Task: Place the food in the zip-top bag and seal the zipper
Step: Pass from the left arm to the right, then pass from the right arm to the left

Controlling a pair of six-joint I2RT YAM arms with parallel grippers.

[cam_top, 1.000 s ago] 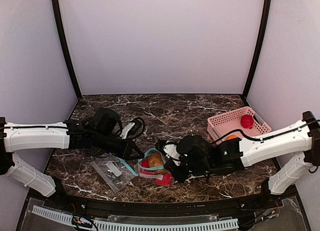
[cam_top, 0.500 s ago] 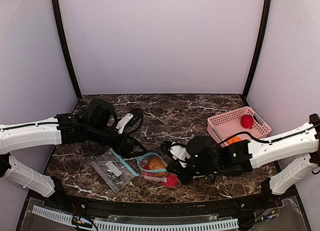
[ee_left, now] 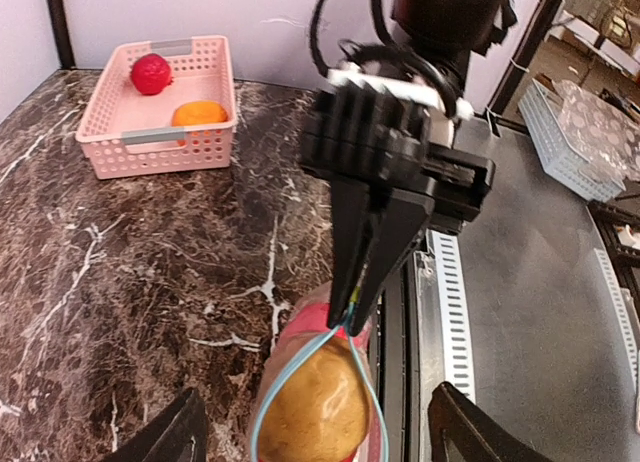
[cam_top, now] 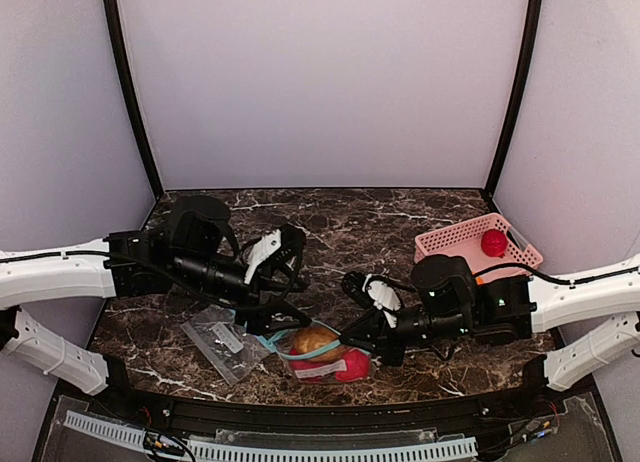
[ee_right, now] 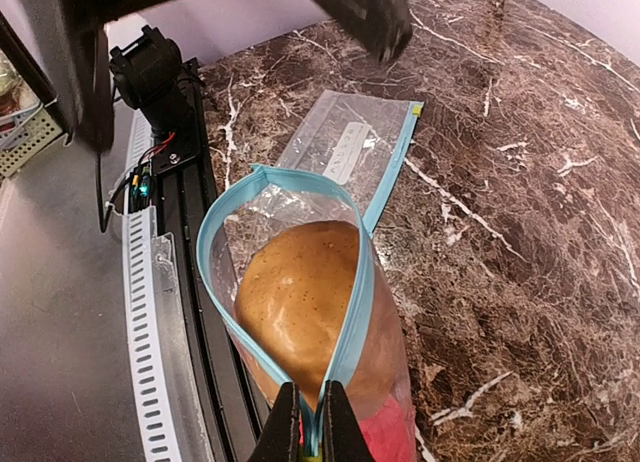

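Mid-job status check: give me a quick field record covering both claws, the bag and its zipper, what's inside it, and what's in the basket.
left claw: open, facing the bag mouth, holding nothing
right claw: shut, pinching the zip-top bag at its rim
zipper: apart, mouth gaping
in bag: brown piece on top, bagged red food under it
pink basket: loose red piece, orange piece
spare bag: flat on the table, empty
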